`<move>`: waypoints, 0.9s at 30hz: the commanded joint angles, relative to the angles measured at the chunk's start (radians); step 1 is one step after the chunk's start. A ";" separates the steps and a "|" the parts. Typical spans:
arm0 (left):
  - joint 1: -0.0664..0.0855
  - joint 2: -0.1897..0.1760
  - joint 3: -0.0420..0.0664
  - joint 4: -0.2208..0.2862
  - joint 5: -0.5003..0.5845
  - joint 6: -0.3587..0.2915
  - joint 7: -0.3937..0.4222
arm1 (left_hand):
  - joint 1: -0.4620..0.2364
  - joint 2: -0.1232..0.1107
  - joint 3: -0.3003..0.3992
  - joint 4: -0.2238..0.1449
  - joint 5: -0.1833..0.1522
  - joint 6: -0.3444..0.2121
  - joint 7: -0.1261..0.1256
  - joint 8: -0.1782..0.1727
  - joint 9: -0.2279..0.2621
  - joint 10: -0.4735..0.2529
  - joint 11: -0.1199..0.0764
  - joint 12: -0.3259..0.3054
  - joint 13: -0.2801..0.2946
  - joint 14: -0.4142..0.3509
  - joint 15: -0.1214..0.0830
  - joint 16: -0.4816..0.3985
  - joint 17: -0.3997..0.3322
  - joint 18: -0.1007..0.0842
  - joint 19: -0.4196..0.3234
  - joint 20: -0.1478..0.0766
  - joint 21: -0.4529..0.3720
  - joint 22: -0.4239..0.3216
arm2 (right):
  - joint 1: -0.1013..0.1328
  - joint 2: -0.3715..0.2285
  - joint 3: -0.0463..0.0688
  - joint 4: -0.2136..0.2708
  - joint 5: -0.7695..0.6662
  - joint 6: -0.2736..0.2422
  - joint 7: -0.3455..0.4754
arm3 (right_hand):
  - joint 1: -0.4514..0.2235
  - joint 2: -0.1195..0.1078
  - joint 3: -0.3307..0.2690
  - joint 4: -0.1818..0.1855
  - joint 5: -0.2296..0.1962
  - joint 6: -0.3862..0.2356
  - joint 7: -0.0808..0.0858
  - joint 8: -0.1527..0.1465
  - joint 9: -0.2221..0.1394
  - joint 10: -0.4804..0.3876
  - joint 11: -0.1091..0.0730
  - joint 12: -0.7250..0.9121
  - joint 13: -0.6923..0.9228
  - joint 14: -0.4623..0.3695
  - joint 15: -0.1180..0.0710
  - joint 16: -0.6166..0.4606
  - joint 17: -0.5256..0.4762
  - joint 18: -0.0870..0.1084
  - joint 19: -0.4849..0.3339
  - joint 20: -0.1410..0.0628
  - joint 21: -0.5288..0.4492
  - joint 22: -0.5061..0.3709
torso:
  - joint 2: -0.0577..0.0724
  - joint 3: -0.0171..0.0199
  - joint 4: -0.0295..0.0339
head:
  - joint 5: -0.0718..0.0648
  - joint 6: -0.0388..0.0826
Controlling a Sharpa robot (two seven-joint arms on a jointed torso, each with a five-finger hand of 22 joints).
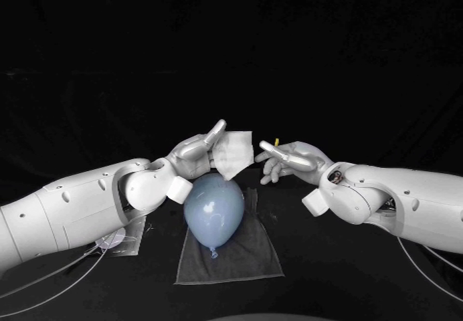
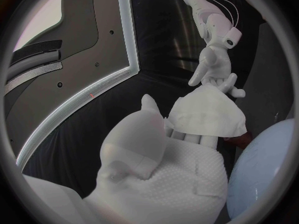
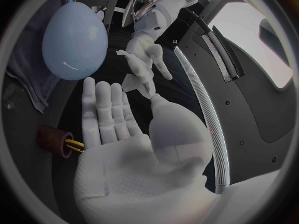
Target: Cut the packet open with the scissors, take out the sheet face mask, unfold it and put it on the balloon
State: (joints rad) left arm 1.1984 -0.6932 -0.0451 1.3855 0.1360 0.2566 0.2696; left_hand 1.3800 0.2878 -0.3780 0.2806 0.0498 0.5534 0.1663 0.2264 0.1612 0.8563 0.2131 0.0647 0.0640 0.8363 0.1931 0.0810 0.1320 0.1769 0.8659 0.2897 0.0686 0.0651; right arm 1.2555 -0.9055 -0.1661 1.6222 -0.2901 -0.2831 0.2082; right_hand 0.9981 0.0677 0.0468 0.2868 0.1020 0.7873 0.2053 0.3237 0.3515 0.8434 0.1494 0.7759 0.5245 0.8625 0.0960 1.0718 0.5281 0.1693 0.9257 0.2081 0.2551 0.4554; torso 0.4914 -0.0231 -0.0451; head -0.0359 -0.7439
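mask held folded over the balloon, unfolding not yet begun

head view: my left hand (image 1: 198,152) pinches the sheet face mask (image 1: 231,154), a folded white wad, just above the far end of the balloon (image 1: 214,207). i judge it is held up there so that my right hand (image 1: 290,160) can catch a free edge and peel it open. the right hand is empty, with its fingers apart and their tips close beside the mask; i cannot tell whether they touch it. the balloon lies on a dark cloth (image 1: 231,257) on the surface (image 1: 328,294), knot toward me. the cloth is likely there to stop it rolling.

left wrist view: the mask stands up from my fingers in its folds, the right hand's tips are at its edge, and the balloon is just beside.

right wrist view: my palm is spread and holds nothing, facing the left hand and the mask. apart from the balloon sits a small brown holder (image 3: 53,138) with something yellow in it. i cannot tell what. i can read no brand, label or writing in any view.
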 commanded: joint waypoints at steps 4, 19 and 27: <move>0.001 -0.001 0.001 0.007 0.008 0.053 -0.002 | -0.020 0.001 -0.008 0.009 -0.002 0.026 0.068 0.020 0.010 0.021 -0.003 0.004 0.002 0.020 -0.007 0.003 0.003 0.005 0.030 0.000 0.011 0.002 | 0.000 0.013 0.000 -0.015 0.085 0.087 -0.031 | -0.013 0.072 -0.114 0.001 -0.003 0.013 0.025 0.002 -0.046 0.041 0.015 -0.223 -0.210 -0.001 0.018 -0.218 -0.110 0.015 -0.025 0.026 -0.095 -0.104 | 0.001 0.0001 -0.0008 | 0.001 0.009; 0.000 -0.005 0.001 0.030 -0.009 0.150 -0.059 | -0.082 0.005 -0.019 0.011 -0.002 0.105 0.085 0.062 0.032 0.069 0.000 0.000 0.000 0.068 -0.016 0.017 0.012 0.011 0.108 -0.013 0.037 0.004 | 0.002 0.051 0.001 -0.047 0.213 0.183 -0.009 | -0.086 0.228 -0.405 0.007 -0.053 -0.007 0.059 -0.050 -0.121 0.092 0.056 -0.533 -0.462 -0.044 0.076 -0.667 -0.250 0.010 -0.151 0.079 -0.193 -0.287 | 0.000 0.0013 -0.0015 | -0.017 0.055; 0.000 -0.011 0.001 0.041 -0.057 0.183 -0.076 | 0.107 0.003 0.110 -0.087 0.001 0.169 0.062 0.093 0.046 0.111 -0.019 0.006 0.002 0.100 -0.030 0.024 0.017 0.010 0.145 -0.026 0.037 0.000 | 0.004 0.060 0.001 -0.071 0.246 0.221 -0.014 | -0.082 0.227 -0.394 0.007 -0.054 0.003 0.064 -0.052 -0.125 0.082 0.062 -0.564 -0.462 -0.055 0.083 -0.707 -0.261 0.006 -0.175 0.082 -0.193 -0.308 | 0.000 0.0012 -0.0004 | -0.023 0.062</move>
State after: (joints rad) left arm 1.1984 -0.7044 -0.0451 1.4214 0.1162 0.3838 0.2060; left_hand 1.4763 0.2896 -0.2739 0.1992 0.0498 0.7204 0.1891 0.3162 0.2057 0.9637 0.1951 0.0648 0.0648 0.9340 0.1614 0.1007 0.1482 0.1690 1.0048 0.2643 0.1067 0.0657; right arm 1.2584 -0.8476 -0.1662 1.5545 -0.0880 -0.1146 0.1816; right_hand 0.9119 0.2911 -0.3525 0.2939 0.0517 0.7871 0.2022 0.2743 0.2273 0.9290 0.2095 0.2137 0.0631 0.8138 0.1805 0.3665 0.2675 0.1688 0.7547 0.2900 0.0675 0.1477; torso 0.4916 -0.0220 -0.0461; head -0.0569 -0.6847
